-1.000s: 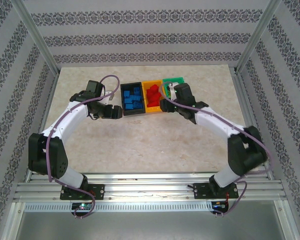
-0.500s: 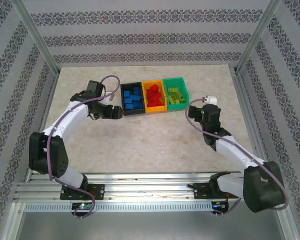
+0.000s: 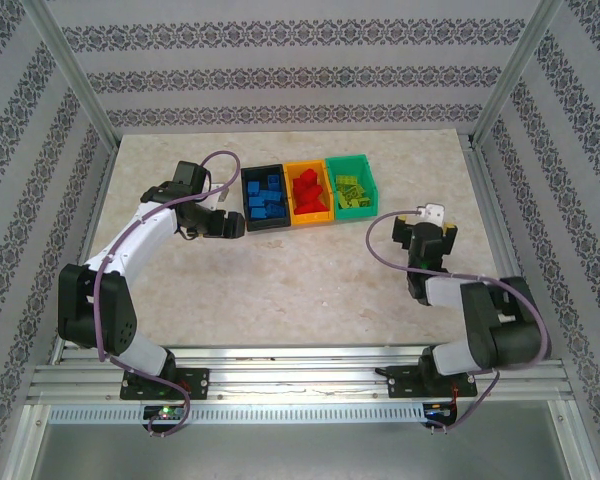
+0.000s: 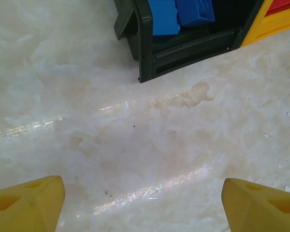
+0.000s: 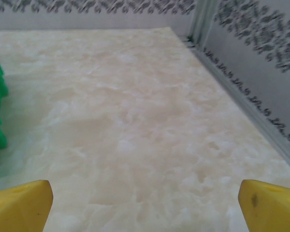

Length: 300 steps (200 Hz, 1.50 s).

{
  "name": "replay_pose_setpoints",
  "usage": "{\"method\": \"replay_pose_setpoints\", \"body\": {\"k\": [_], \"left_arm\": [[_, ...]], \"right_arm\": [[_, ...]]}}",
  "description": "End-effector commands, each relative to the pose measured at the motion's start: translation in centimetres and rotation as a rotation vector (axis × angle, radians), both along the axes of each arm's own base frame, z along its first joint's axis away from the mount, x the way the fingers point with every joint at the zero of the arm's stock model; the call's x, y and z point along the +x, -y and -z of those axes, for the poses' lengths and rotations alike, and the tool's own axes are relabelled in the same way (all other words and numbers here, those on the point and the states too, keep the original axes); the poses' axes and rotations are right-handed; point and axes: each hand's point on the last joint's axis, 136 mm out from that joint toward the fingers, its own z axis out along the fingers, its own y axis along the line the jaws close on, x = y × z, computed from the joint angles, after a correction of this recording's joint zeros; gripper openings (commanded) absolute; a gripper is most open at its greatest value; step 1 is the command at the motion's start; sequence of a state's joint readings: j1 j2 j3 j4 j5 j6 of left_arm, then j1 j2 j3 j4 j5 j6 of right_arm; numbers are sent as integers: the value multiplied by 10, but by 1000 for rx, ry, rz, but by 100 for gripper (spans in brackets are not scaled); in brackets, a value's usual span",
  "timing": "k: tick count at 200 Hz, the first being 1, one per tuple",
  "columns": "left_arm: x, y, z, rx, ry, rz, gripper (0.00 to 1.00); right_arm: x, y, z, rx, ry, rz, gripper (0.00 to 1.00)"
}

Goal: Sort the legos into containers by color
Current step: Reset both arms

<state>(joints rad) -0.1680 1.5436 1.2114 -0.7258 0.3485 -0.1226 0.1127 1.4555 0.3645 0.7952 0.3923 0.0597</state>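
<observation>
- Marble-patterned table (image 3: 280, 290) forms the floor of a cell closed by striped, patterned walls (image 3: 280, 80) and aluminium posts (image 3: 73, 78).
- From above, the three containers stand joined in a row at the far middle of the table: a black bin (image 3: 267, 225), an orange-yellow bin (image 3: 310, 217) and a green bin (image 3: 352, 212).
- The overhead camera looks into all three. The blue legos (image 3: 264, 197) lie in the black one, the red legos (image 3: 308, 190) in the orange-yellow one, and the lime green legos (image 3: 351, 190) in the green one.
- The left gripper (image 3: 232, 226) hovers above the table, just beside the near left corner of the black bin. From above it is dark and small, so its jaws are hard to read.
- The left wrist camera makes this clear: two yellow fingertips (image 4: 24, 205) stand far apart with bare table between them, pinching nothing. Ahead is the bin corner with blue bricks inside.
- The right gripper (image 3: 428, 228) is well apart from the bins, to the right and nearer, on an arm folded back over its base.
- Its own camera shows its fingertips spread wide over bare table, with the green bin's side at the left edge and a metal rail (image 5: 241, 99) under the wall at the right.
</observation>
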Motion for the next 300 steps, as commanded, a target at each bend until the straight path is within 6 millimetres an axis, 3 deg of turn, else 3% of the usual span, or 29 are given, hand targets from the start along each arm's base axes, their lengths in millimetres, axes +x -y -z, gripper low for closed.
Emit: {"method": "replay_pose_setpoints", "body": {"k": [1,22,36,41,92,126,161,169,182,188,194,213,230,272,300], "left_arm": [[1,-9,-5,34,20,-2,85],[2,-10,-6,39,28,-4,85],[2,-11,-6,42,29,-5,85],[2,-11,-8,44,33,-6,85],[5,-15,-23,38,79,-68,86],[14,-29,-35,69,167,-163,86],[29,-72,-22,222,400,-333,93],[33,-84,-20,268,471,-375,100],[31,-100,-8,339,577,-392,100],[34,-104,-12,351,656,-401,100],[28,-110,-4,373,694,-409,100],[19,-128,-6,403,877,-485,100],[13,-131,-1,397,985,-466,100],[35,-116,41,349,921,-367,99],[44,-116,46,348,870,-356,99]], "right_arm": [[19,-11,-20,18,64,-96,98],[22,-13,-16,56,63,-138,98],[19,-27,-3,82,48,-250,98],[22,-31,-8,83,95,-276,98],[20,-30,-7,85,68,-275,98],[21,-30,-8,85,79,-273,98],[21,-30,-8,85,78,-272,98],[21,-30,-8,85,79,-272,98],[21,-30,-8,84,78,-274,98],[21,-30,-8,85,79,-273,98],[21,-30,-8,85,79,-273,98],[21,-30,-8,85,79,-275,98],[21,-31,-8,85,79,-276,98],[20,-30,-7,83,79,-275,98],[21,-30,-8,82,80,-273,98]]}}
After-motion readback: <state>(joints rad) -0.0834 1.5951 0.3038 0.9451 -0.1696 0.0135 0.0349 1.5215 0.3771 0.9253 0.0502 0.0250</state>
